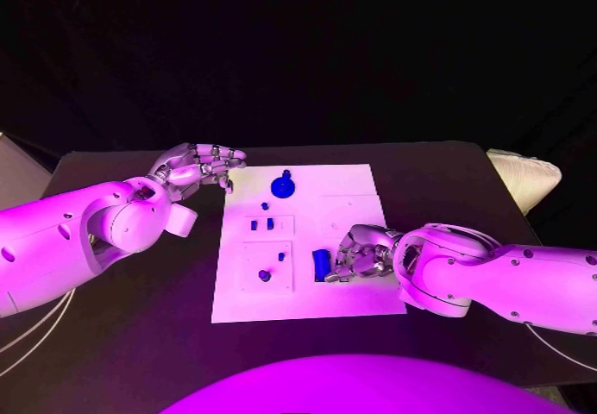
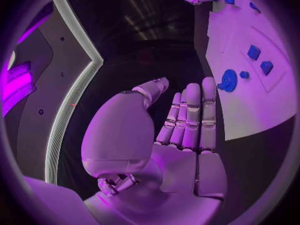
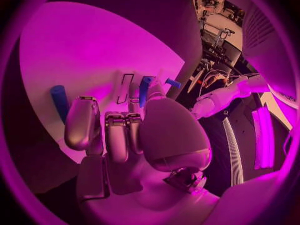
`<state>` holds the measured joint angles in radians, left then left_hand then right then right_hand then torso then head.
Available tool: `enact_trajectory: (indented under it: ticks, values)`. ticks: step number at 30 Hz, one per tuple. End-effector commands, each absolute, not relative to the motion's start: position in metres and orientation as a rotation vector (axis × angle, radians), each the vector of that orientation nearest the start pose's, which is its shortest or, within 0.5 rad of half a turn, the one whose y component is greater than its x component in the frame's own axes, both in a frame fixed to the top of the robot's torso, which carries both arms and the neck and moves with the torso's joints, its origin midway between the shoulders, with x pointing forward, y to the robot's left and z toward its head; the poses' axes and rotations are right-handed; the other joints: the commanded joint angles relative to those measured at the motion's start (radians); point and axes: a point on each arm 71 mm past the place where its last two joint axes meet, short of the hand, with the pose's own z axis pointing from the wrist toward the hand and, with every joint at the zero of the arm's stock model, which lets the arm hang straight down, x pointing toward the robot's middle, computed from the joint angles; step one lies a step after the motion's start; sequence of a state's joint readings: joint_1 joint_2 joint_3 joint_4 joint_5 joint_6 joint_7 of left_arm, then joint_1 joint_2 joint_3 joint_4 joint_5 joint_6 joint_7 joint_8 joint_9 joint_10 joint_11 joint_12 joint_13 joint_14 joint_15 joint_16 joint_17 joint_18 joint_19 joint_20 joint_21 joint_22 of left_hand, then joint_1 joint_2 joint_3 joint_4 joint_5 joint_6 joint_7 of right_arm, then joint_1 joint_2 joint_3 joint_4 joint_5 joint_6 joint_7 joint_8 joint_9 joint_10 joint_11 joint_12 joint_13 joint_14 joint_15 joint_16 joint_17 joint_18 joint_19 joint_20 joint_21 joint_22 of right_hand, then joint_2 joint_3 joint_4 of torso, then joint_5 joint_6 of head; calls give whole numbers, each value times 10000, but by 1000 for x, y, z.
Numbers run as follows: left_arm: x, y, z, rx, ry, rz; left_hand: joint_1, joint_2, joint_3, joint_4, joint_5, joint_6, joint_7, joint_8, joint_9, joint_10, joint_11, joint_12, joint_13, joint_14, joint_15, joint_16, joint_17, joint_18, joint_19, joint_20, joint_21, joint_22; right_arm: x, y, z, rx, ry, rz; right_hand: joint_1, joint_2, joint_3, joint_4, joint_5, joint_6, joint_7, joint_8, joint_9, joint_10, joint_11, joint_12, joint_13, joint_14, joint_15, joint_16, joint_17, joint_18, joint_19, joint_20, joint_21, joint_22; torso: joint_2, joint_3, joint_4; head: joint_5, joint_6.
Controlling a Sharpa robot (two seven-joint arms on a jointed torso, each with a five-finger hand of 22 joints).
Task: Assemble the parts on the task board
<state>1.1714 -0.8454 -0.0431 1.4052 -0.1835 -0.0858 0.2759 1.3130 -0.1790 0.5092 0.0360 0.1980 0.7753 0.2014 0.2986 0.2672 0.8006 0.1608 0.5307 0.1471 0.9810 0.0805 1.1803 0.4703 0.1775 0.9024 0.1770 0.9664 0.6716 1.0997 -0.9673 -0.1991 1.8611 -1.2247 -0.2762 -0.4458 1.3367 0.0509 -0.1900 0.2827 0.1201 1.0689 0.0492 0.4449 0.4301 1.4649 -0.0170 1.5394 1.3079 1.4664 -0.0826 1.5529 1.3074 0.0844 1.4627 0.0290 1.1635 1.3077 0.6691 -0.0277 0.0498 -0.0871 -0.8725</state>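
Right wrist view reveals right hand [image 3: 125, 135] fingers [image 3: 81, 122] empty.

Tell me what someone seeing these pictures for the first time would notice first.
First the white task board in the middle of the black table, dotted with small blue parts. At its far end lies a round blue part, close by the left hand, which hovers at the board's far left corner holding nothing. The right hand rests over the board's near right side beside a blue cylinder.
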Motion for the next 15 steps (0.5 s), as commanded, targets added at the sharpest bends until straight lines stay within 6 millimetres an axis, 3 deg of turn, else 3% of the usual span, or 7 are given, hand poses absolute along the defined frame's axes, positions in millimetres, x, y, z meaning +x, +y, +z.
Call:
enact_trajectory:
  ticks: [1, 7, 12, 15]
  values:
    - [497, 230, -206, -9607, 16778, -15220, -26, 11, 17, 60, 17, -62, 197, 27, -12, -68, -21, 47, 15, -36, 40, 55, -15, 74, 62, 13, -17, -11, 369, -186, -268, 1272, 21596, 5839, 202, 81, 7, -13, 65, 10, -41, -38, -18, 898, -92, -32, 2417, 966, -35, 41, 2253, -122, 103, -56, -3, 947, -1, 3, -4, -2, -2]
    - [497, 229, -206, -9584, 16805, -15229, -26, 11, 17, 60, 17, -62, 197, 27, -12, -68, -21, 47, 15, -36, 40, 55, -15, 74, 62, 13, -17, -11, 368, -186, -270, 1061, 21773, 5854, 263, -194, -76, 0, -9, 17, -25, -40, -36, 894, -79, -42, 2413, 962, -28, 34, 2238, -120, 97, -54, -34, 947, 0, -1, -4, -5, -2]
    - [498, 230, -206, -9585, 16805, -15217, -26, 11, 17, 60, 17, -62, 197, 27, -12, -68, -21, 47, 15, -36, 40, 55, -15, 74, 62, 13, -17, -11, 368, -185, -272, 929, 21918, 5843, 303, -534, -23, 47, -441, 46, 1, -32, -60, 878, -56, -78, 2396, 954, -8, 19, 2201, -113, 81, -39, -102, 940, -4, -1, -4, -15, -2]
    - [498, 230, -206, -9586, 16805, -15211, -26, 11, 17, 60, 17, -62, 197, 27, -12, -68, -21, 47, 15, -36, 40, 55, -15, 74, 62, 13, -17, -11, 368, -185, -272, 955, 21906, 5828, 190, -561, 45, 80, -613, 63, 15, -26, -69, 880, -44, -75, 2400, 956, 0, 22, 2210, -115, 85, -32, -99, 949, -1, 0, 0, -10, -2]
